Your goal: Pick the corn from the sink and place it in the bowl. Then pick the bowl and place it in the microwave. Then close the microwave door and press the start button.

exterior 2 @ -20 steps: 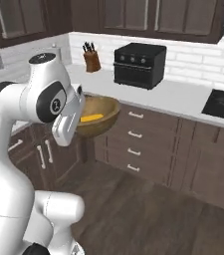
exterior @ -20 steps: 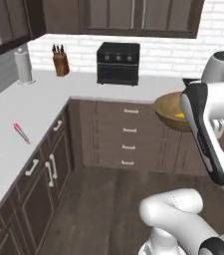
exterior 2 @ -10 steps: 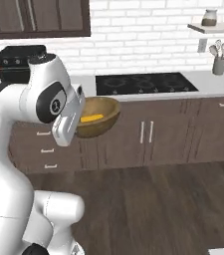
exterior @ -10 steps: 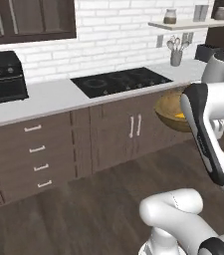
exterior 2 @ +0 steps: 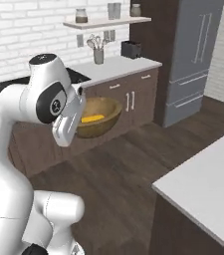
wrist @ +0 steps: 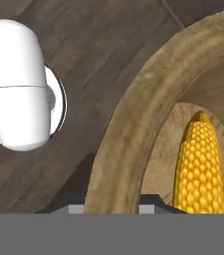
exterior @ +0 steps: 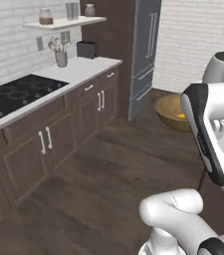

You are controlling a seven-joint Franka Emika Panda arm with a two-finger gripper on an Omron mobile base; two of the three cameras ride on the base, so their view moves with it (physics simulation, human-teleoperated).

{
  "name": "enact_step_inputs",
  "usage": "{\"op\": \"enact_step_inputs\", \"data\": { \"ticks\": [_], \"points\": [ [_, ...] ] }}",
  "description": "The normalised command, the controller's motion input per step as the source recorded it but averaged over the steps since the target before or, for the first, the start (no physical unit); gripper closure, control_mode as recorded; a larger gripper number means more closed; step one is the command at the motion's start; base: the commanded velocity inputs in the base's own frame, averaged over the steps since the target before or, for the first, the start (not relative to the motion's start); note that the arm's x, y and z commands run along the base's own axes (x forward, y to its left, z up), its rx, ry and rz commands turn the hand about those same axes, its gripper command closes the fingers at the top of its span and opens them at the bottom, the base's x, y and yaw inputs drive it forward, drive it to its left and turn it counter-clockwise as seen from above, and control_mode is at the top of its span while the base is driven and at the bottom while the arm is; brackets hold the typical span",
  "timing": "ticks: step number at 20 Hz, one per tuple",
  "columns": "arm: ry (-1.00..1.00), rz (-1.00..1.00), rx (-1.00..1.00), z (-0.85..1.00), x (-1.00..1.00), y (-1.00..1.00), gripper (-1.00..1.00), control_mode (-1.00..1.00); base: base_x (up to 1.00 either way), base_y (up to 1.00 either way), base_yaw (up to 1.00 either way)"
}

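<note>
The bowl rode in the air in front of the robot's white arm, carried over the dark plank floor of the rendered kitchen with the corn lying inside it. In the hand view the pincer was clenched on the bowl's rim, one dark tip either side of the thick wall. By that evidence the first step looked done and the second in hand — the bowl lifted and in transit toward the microwave. Beyond the bowl stood a run of dark wood cabinets under a pale bench with a black cooktop, and a tall grey refrigerator further along.

The next move, as judged here, called for bringing the microwave's open cavity within reach, keeping the bowl level so the cob did not roll out, then easing it onto the turntable before letting go.

The bowl was round, wide and shallow, golden-brown with a matte, wood-like grain and a broad rounded lip. The corn was a slim tapering cob, bright yellow-orange, its surface knobbled with even rows of kernels — resting lengthwise along the bowl's floor, far smaller than its carrier.
</note>
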Motion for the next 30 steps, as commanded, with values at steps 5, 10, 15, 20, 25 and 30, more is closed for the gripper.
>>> {"op": "enact_step_inputs", "data": {
  "ticks": [5,10,15,20,25,30],
  "points": [
    [0.00,0.00,0.00,0.00,0.00,0.00,1.00,1.00,0.00,-0.30,-0.82],
    [0.00,0.00,0.00,0.00,0.00,0.00,1.00,1.00,0.00,-0.32,-0.83],
    [0.00,0.00,0.00,0.00,0.00,0.00,1.00,1.00,0.00,-0.41,-0.81],
    [0.00,0.00,0.00,0.00,0.00,0.00,1.00,1.00,0.00,-0.44,-0.79],
    [0.00,0.00,0.00,0.00,0.00,0.00,1.00,1.00,0.02,-0.42,-0.78],
    [0.00,0.00,0.00,0.00,0.00,0.00,1.00,1.00,0.05,-0.46,-0.78]
  ]
}}
